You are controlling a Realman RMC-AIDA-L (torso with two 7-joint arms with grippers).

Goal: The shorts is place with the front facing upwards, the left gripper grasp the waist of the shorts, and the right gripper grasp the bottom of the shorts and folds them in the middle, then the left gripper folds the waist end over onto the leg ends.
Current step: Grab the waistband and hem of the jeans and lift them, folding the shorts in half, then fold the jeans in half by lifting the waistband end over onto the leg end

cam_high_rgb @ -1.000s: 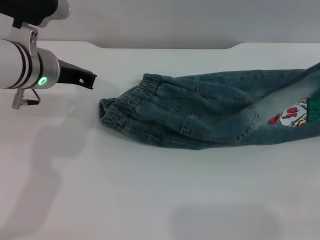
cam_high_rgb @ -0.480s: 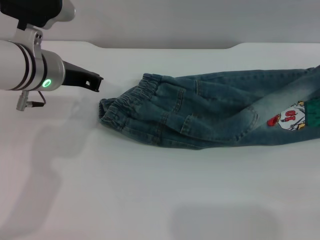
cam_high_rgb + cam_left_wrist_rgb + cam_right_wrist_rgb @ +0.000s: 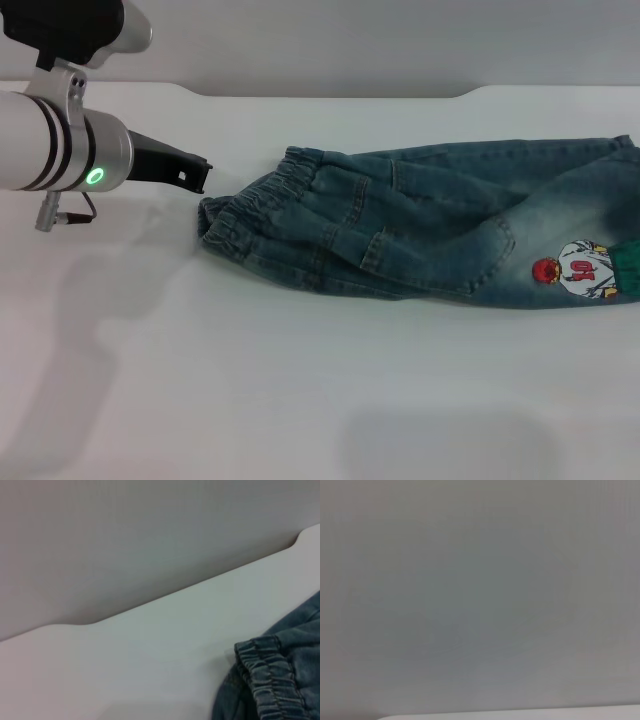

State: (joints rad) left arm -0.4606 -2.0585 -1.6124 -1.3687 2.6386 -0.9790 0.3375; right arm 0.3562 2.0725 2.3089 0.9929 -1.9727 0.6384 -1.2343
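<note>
Blue denim shorts (image 3: 420, 225) lie flat on the white table (image 3: 300, 400), folded lengthwise. The gathered waist (image 3: 240, 215) points left, and the cartoon patch (image 3: 582, 270) faces up at the far right. The leg ends run off the right border, so the bottom of the shorts is out of view. My left gripper (image 3: 192, 174), a black claw on a silver arm with a green light, hovers just left of the waist without touching it. The left wrist view shows the puckered waist (image 3: 265, 675) close by. My right gripper shows in no view.
The table's back edge (image 3: 330, 96) meets a grey wall, with a notch at the back left. The right wrist view holds only that wall and a thin strip of table (image 3: 520, 715).
The left gripper has moved right, closer to the waistband. The leg end at the right, raised before, has dropped flat, and the cartoon patch has slid down toward the front.
</note>
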